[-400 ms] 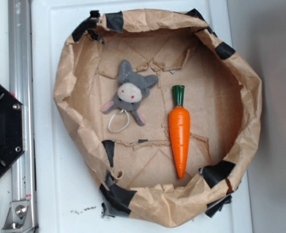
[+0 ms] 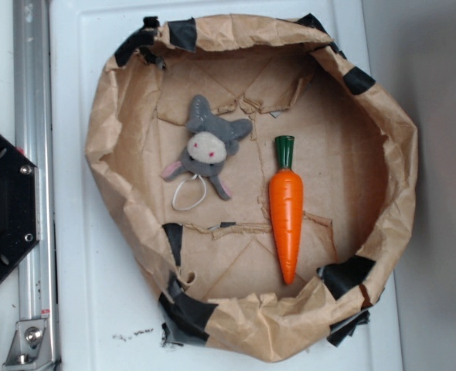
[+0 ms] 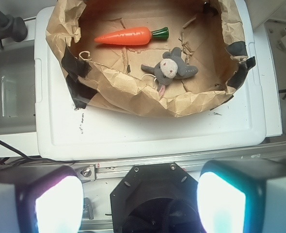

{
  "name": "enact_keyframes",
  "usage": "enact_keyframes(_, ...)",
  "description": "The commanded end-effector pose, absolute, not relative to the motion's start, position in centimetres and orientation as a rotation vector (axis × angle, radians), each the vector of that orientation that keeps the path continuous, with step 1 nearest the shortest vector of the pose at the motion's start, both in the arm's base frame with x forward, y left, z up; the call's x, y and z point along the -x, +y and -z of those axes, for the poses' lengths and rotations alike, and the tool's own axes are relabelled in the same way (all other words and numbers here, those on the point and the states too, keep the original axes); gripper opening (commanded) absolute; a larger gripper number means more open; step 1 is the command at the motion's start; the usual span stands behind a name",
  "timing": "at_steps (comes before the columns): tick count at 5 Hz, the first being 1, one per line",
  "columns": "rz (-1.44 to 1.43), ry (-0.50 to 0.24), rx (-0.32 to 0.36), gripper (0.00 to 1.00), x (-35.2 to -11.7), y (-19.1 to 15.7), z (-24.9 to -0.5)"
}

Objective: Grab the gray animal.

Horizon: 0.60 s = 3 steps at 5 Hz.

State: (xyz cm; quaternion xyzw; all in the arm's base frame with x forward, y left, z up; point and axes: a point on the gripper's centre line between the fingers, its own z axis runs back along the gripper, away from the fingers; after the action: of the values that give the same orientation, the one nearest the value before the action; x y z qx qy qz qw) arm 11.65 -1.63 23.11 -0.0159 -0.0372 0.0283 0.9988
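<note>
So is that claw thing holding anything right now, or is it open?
Gripper: open and empty, its two fingers spread wide, well short of the gray animal lying in the paper basket.

No text, label, brand, number or sign could be read in either view. The brown paper nest (image 2: 120,124) was plain, and its black tape patches (image 2: 183,32) carried no print. The gray animal (image 2: 209,147) and the carrot (image 2: 287,205) bore no tag or lettering that showed. The white lid (image 3: 148,131) under the nest had only dark scuff marks (image 2: 131,335) near one edge; these looked like smudges, though at this sharpness they were perhaps too small to tell. The metal rail (image 2: 33,116) and the black base plate (image 2: 4,209) showed screws but no markings.
</note>
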Motion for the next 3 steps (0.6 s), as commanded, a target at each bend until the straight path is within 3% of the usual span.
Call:
enact_keyframes(1, -0.555, -0.220, 0.094, 1.00, -21.2, 2.0, -19.2)
enact_keyframes(2, -0.702, -0.234, 0.048, 1.00, -23.3, 4.1, -15.3)
enact_keyframes(3, -0.702, -0.234, 0.048, 1.00, -23.3, 4.1, -15.3)
